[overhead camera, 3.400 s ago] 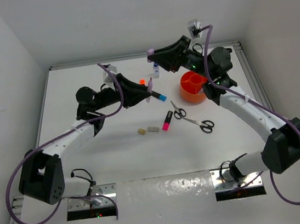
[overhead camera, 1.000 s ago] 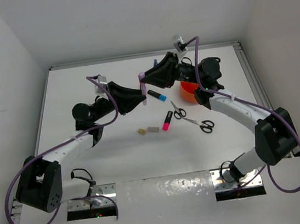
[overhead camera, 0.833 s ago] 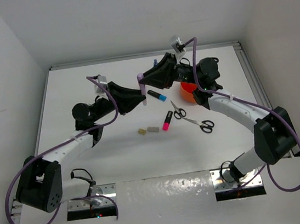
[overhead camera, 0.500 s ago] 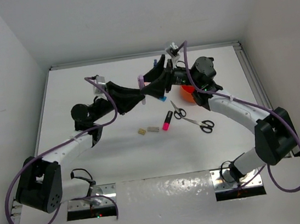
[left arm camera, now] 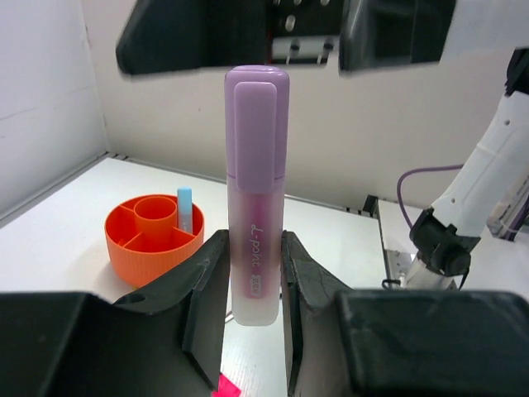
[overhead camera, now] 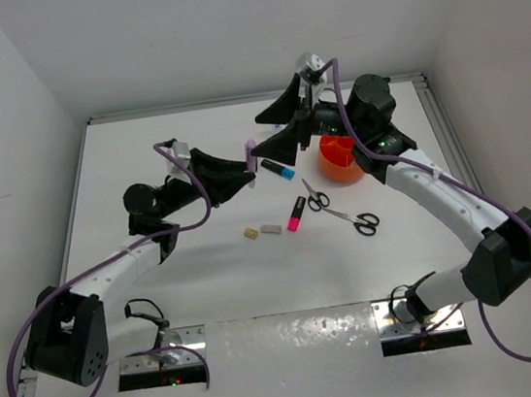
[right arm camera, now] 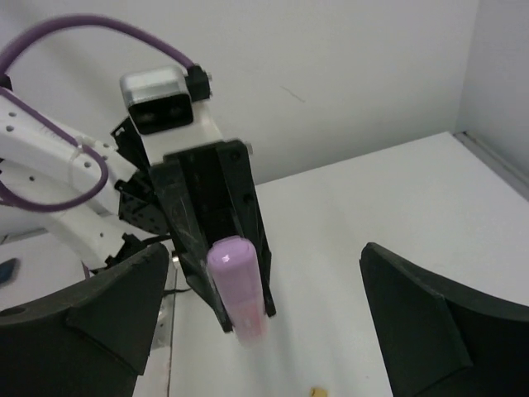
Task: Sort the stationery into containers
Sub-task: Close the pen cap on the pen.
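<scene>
A lilac marker [overhead camera: 251, 155] stands upright above the table with my left gripper [overhead camera: 250, 164] shut on its lower half; in the left wrist view the lilac marker [left arm camera: 257, 190] fills the gap between the fingers [left arm camera: 205, 289]. My right gripper [overhead camera: 278, 128] hangs open just right of it, touching nothing. In the right wrist view the lilac marker [right arm camera: 237, 289] sits between my wide-apart fingers [right arm camera: 83, 322]. The orange tub [overhead camera: 340, 171] stands behind it; a light blue piece [left arm camera: 184, 211] stands in one compartment of the tub [left arm camera: 124, 248].
On the table lie a blue-capped black marker [overhead camera: 278, 168], a pink-capped marker [overhead camera: 295, 214], two black-handled scissors [overhead camera: 314, 195] [overhead camera: 351, 217] and two small erasers [overhead camera: 249, 232] [overhead camera: 269, 227]. White walls close the table's sides and back.
My right gripper, shut at the lilac marker's top a second ago, has opened wide and drawn back up and to the right. The left gripper keeps hold of the marker.
</scene>
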`<move>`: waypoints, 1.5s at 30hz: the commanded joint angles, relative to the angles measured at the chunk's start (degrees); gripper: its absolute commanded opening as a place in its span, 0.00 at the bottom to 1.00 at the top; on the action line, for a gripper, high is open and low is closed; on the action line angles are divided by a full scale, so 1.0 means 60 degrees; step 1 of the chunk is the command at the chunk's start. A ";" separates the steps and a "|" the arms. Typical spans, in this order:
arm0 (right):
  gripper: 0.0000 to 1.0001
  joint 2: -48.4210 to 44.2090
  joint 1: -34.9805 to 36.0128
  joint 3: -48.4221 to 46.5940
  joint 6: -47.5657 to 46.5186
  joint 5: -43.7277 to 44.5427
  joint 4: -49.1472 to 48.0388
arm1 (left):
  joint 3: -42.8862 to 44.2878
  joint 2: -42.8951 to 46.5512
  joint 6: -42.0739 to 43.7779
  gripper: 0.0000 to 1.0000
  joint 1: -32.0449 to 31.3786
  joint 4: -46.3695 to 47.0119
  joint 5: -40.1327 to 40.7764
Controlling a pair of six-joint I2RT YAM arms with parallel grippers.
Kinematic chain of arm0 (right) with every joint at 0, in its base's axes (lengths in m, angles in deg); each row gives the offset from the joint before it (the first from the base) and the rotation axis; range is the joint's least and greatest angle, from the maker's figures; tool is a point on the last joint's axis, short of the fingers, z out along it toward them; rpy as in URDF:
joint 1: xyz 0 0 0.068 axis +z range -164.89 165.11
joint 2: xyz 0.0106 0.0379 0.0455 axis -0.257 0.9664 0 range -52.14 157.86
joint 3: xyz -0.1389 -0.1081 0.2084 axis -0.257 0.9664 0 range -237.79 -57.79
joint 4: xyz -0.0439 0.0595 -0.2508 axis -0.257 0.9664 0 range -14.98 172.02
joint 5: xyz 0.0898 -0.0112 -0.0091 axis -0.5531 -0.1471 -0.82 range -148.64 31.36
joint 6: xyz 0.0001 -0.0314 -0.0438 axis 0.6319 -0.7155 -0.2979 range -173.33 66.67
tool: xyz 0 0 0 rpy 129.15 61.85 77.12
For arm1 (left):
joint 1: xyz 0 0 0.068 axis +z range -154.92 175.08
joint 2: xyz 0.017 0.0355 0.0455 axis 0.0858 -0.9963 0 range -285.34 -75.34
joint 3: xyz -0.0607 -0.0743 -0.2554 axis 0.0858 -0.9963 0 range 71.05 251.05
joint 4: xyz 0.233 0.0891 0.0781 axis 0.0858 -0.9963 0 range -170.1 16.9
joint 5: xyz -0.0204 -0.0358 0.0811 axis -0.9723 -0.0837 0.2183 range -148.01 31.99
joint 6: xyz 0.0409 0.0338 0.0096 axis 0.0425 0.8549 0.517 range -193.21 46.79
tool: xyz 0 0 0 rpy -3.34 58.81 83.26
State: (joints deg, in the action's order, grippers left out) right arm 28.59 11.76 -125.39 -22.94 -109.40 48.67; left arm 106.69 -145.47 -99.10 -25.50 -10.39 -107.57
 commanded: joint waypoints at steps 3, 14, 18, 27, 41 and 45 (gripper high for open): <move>0.91 -0.0141 0.0333 -0.1403 -0.2735 0.0609 0.3495 | -0.0139 0.0321 0.0594 0.00 0.0061 0.0035 -0.0514; 0.72 0.0681 0.0743 -0.2314 -0.3029 0.0199 0.4362 | -0.0110 0.0335 0.0551 0.00 0.0002 -0.0009 -0.0456; 0.62 0.0550 0.0772 -0.1934 -0.2956 0.0315 0.4304 | -0.0124 0.0321 0.0506 0.00 0.0016 0.0079 -0.0441; 0.07 0.0476 0.0787 -0.1100 -0.2414 0.0418 0.3396 | -0.0139 0.0350 0.0404 0.00 0.0017 0.0591 -0.0281; 0.00 0.0636 0.1254 0.2107 -0.0907 0.1091 0.0381 | 0.0725 0.0130 -0.1573 0.00 0.0309 0.2759 0.0423; 0.00 0.0827 0.1607 0.2636 -0.0964 0.1603 0.0115 | 0.0784 0.0057 -0.1808 0.00 0.0441 0.2876 0.0525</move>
State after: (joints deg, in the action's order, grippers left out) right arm 29.03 18.28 -115.31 -28.40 -100.24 42.75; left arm 105.27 -147.78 -105.44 -23.62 -11.85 -111.22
